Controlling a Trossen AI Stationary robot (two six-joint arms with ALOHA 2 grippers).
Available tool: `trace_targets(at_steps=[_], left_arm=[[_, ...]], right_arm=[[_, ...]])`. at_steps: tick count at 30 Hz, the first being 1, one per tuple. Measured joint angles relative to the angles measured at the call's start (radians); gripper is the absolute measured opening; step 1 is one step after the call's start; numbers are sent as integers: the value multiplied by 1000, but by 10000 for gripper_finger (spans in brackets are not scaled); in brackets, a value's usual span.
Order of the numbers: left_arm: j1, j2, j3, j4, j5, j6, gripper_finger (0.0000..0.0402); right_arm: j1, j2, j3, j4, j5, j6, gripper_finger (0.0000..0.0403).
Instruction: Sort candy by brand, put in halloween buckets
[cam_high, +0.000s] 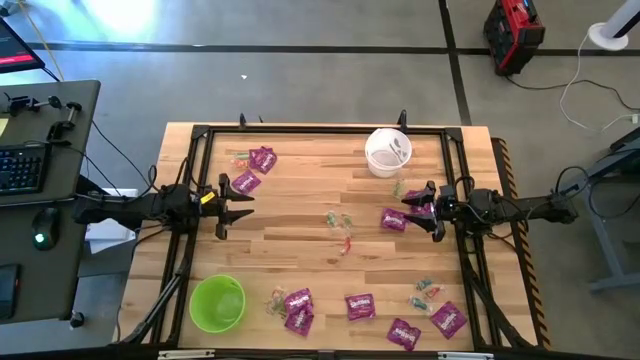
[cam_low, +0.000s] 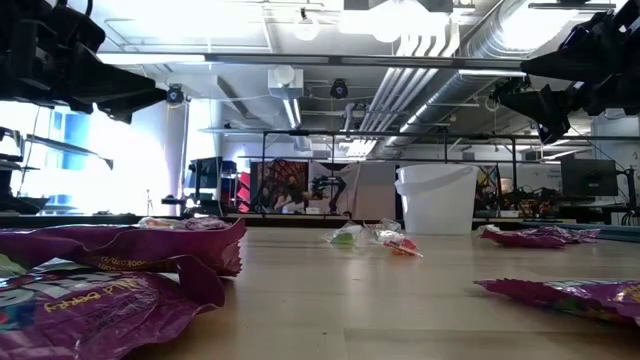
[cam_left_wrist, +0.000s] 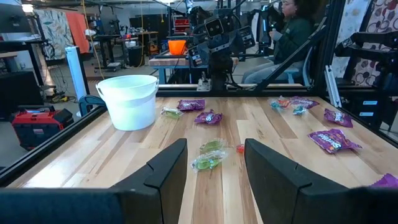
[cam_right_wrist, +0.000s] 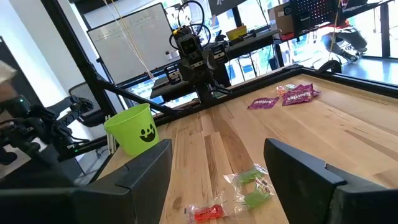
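My left gripper (cam_high: 222, 205) hovers at left table edge, jaws parted, empty. My right gripper (cam_high: 432, 212) at right edge, jaws spread wide, empty, purple packet (cam_high: 393, 219) just beside. Clear-wrapped sweets (cam_high: 340, 226) lie mid-table between us. White bucket (cam_high: 388, 151) far side, green bucket (cam_high: 217, 302) near-left corner.

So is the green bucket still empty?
Empty: the high view looks straight into the green bucket and shows only bare green floor, no candy.
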Motion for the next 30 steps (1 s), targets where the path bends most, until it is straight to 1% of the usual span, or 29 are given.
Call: trace_targets(at_steps=[30], left_arm=[[0,0,0,0,0,0,152]], right_arm=[[0,0,0,8,11,-4,250]])
